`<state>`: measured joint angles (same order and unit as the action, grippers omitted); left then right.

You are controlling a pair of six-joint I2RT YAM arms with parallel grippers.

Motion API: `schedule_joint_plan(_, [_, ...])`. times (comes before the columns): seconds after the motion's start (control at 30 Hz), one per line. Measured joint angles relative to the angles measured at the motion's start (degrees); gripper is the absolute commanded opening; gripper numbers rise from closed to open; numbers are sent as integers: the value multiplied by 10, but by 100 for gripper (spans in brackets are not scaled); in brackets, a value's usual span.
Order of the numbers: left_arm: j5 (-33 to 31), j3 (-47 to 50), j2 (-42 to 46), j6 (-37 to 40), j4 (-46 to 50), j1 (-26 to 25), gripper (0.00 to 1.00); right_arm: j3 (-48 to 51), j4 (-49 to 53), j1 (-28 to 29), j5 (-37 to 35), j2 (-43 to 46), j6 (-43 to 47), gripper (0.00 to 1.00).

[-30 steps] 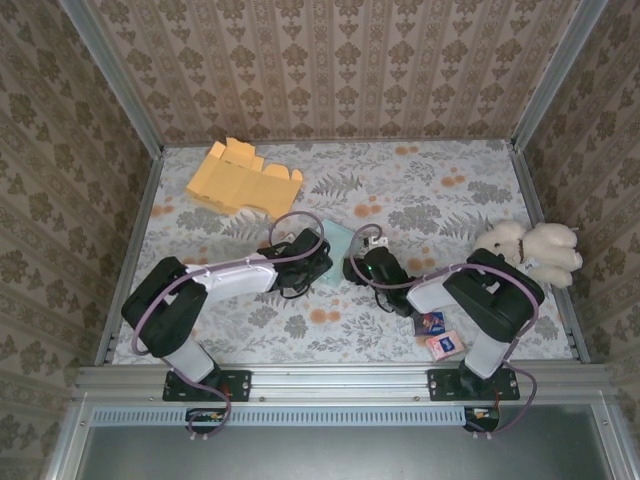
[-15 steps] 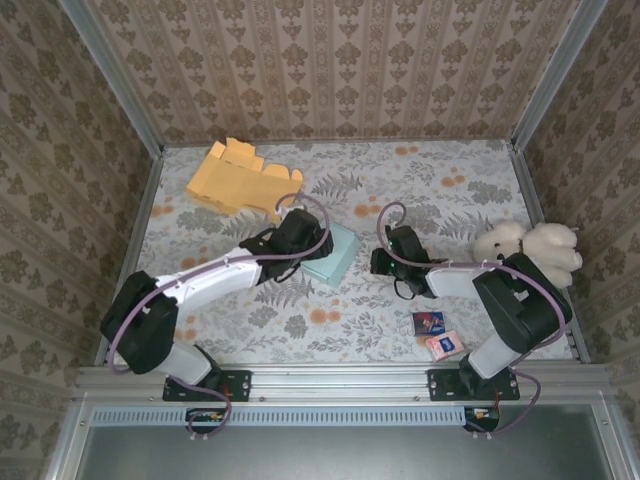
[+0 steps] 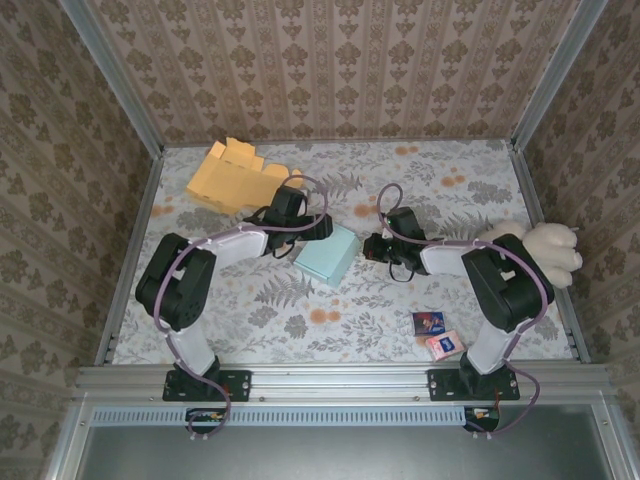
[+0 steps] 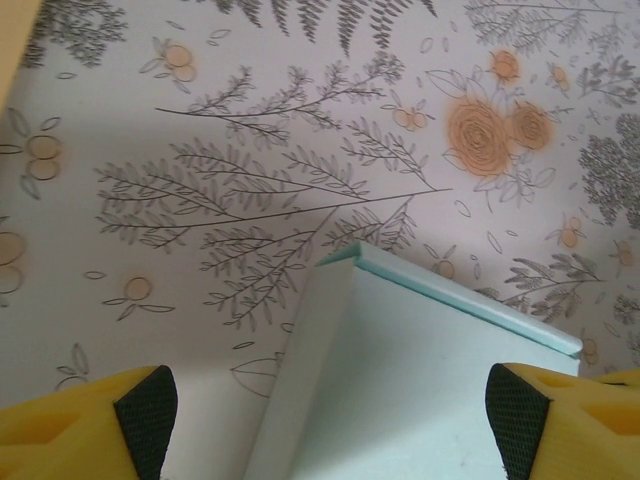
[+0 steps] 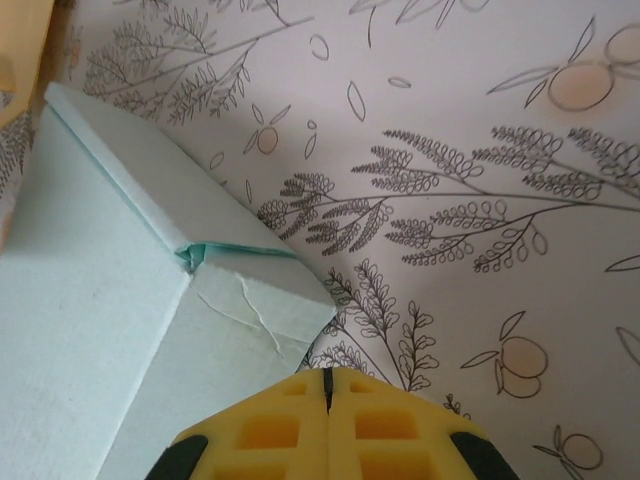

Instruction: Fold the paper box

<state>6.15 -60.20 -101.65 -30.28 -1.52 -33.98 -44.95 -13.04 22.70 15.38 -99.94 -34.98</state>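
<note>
The paper box is pale teal and lies on the floral table between my two grippers. In the left wrist view the box sits low between the fingers, one folded edge up. My left gripper is open at the box's far left edge; its left pad stands clear of the card. My right gripper is shut on nothing. Its tip hovers by the creased corner flap of the box.
A flat orange cardboard cutout lies at the far left, its corner in the right wrist view. A cream plush toy sits at the right edge. Two small cards lie near the right arm's base. Patterned walls ring the table.
My left gripper opened wider and swung toward the back, leaving the box uncovered. My right gripper shut, moved off to the right, then came back beside the box's right corner.
</note>
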Motion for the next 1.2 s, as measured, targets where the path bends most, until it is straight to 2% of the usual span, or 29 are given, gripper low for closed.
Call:
schedule_joint_plan(0.2, [17, -3, -17, 1, -23, 0, 82, -15, 0, -6, 17, -28, 0, 0])
schedule_joint_plan(0.43, [35, -7, -44, 1, -35, 0, 75, -29, 0, -18, 33, -47, -11, 0])
schedule_joint_plan(0.73, [54, -6, -45, -1, -65, -12, 71, -46, 12, -23, 47, -61, -28, 0])
schedule_joint_plan(1.2, [20, -12, -63, -2, -84, -54, 67, -75, 45, -36, 90, -79, -30, 0])
